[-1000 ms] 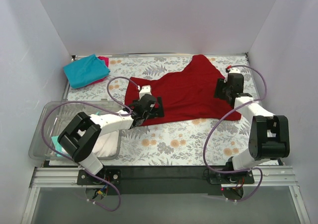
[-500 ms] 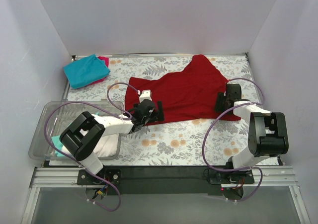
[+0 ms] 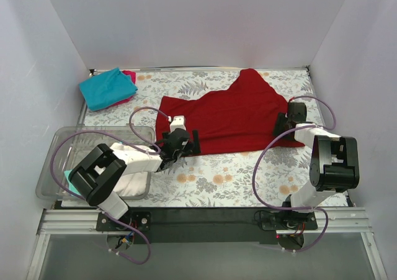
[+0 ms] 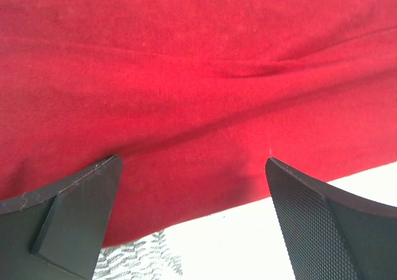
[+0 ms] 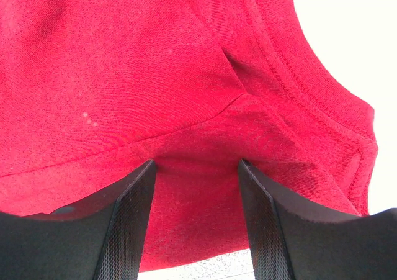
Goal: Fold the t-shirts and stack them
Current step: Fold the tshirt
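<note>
The large dark red t-shirt point(image 3: 232, 113) lies spread on the floral table. My left gripper point(image 3: 188, 143) is at its near left hem; in the left wrist view the gripper point(image 4: 192, 162) is wide open over the red hem point(image 4: 198, 106), holding nothing. My right gripper point(image 3: 284, 125) is on the shirt's near right corner; in the right wrist view the gripper point(image 5: 195, 165) is open, its fingers point(image 5: 127, 224) pressed down with red cloth point(image 5: 155, 75) between them, beside a sleeve seam. A folded teal shirt point(image 3: 107, 88) lies on a magenta-pink one point(image 3: 129, 76) at the far left.
A clear plastic bin point(image 3: 59, 153) stands at the near left, with white cloth point(image 3: 133, 182) and a bit of teal cloth point(image 3: 70, 182) inside. White walls close in the table on three sides. Purple cables loop over both arms.
My left gripper has drawn back towards the near left, to the shirt's hem. My right gripper has moved nearer along the shirt's right side. The red shirt lies a little flatter.
</note>
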